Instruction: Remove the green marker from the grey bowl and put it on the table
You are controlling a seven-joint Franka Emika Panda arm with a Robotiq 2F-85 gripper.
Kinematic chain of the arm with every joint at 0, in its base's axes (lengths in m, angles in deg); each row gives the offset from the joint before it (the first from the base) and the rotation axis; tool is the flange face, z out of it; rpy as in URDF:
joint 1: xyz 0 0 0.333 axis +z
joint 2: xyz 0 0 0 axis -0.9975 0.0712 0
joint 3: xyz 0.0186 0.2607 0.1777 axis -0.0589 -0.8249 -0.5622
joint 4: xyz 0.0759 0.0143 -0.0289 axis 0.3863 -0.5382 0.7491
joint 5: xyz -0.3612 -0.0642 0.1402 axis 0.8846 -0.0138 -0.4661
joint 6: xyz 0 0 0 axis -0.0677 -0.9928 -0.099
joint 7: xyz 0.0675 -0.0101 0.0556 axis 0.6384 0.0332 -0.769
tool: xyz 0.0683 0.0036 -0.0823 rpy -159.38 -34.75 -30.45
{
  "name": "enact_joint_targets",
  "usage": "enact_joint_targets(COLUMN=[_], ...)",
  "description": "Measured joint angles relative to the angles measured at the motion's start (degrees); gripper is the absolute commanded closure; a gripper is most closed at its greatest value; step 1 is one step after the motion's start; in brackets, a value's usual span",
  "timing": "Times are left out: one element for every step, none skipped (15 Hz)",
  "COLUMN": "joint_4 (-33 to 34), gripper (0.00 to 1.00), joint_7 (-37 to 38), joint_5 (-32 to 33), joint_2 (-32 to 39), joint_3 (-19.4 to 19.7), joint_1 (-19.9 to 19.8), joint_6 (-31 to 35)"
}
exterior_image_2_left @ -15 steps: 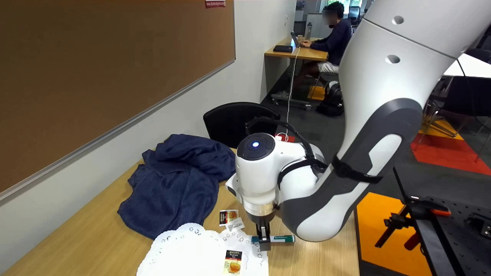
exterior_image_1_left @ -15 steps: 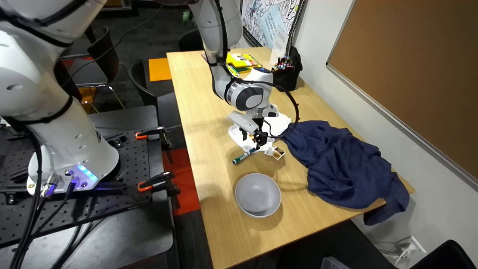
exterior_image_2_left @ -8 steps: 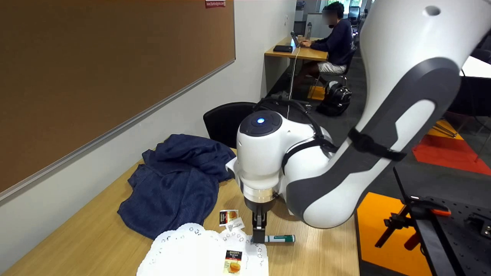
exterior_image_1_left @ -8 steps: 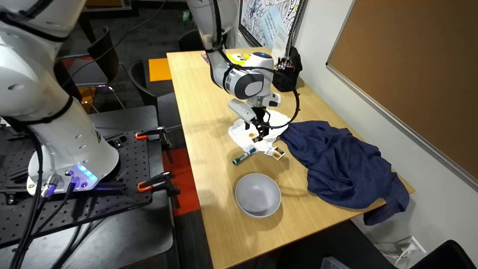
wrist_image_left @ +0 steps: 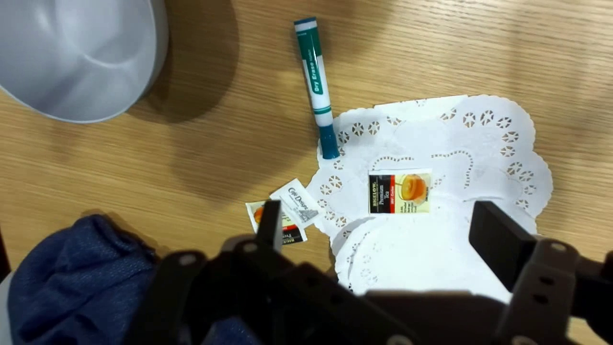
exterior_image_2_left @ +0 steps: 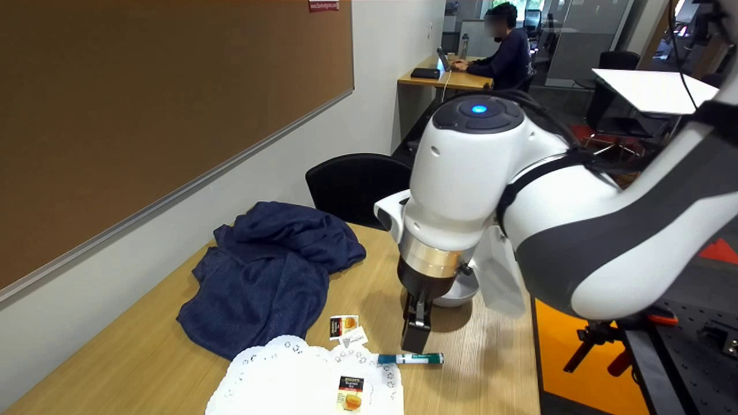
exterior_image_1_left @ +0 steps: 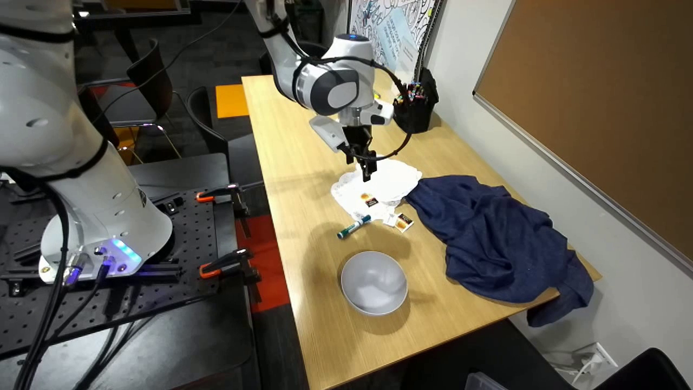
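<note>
The green marker (exterior_image_1_left: 353, 226), white-bodied with a green label and teal cap, lies on the wooden table (exterior_image_1_left: 319, 325). Its cap end rests on the edge of a white paper doily; it also shows in an exterior view (exterior_image_2_left: 412, 358) and the wrist view (wrist_image_left: 314, 86). The grey bowl (exterior_image_1_left: 374, 287) stands upright and empty beside the marker; it is partly hidden behind the arm in an exterior view (exterior_image_2_left: 458, 295) and cut off in the wrist view (wrist_image_left: 158, 48). My gripper (exterior_image_1_left: 359, 167) is open and empty above the doily, its fingers wide apart in the wrist view (wrist_image_left: 380, 215), apart from the marker.
The white doily (wrist_image_left: 445, 124) bears a tea packet (wrist_image_left: 400, 191). Another tea packet and a small white packet (wrist_image_left: 297, 202) lie beside it. A dark blue cloth (exterior_image_1_left: 498, 244) lies along the wall side. A black marker holder (exterior_image_1_left: 414, 114) stands at the far end.
My gripper has risen and moved away from the marker, over the doily toward the far end of the table. The marker and the bowl have stayed in place.
</note>
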State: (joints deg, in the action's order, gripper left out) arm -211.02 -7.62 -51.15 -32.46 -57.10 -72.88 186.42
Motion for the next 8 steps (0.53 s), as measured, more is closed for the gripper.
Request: enact_joint_targets(joint_4=[-1.8,-3.5,-4.9,-6.1,-7.0,-7.6,-7.9,-8.0], gripper=[0.0,0.0,0.0,0.0,0.0,0.0,0.0,0.0], joint_7=[0.5,0.7,0.9,1.0,1.0,1.0,1.0,1.0], joint_5=[0.2,0.3,0.4,0.5,0.5,0.5,0.5,0.5], joint_2=[-2.0,-3.8,-5.4,-6.7,-7.7,-8.2,-8.5,-8.5], joint_3=[0.5,0.9,1.1,1.3,1.4,1.5,1.6,1.6], joint_1=[0.4,0.5,0.5,0.4,0.3,0.3,0.3,0.3], joint_6=[0.6,0.9,0.9,0.9,0.9,0.9,0.9,0.9])
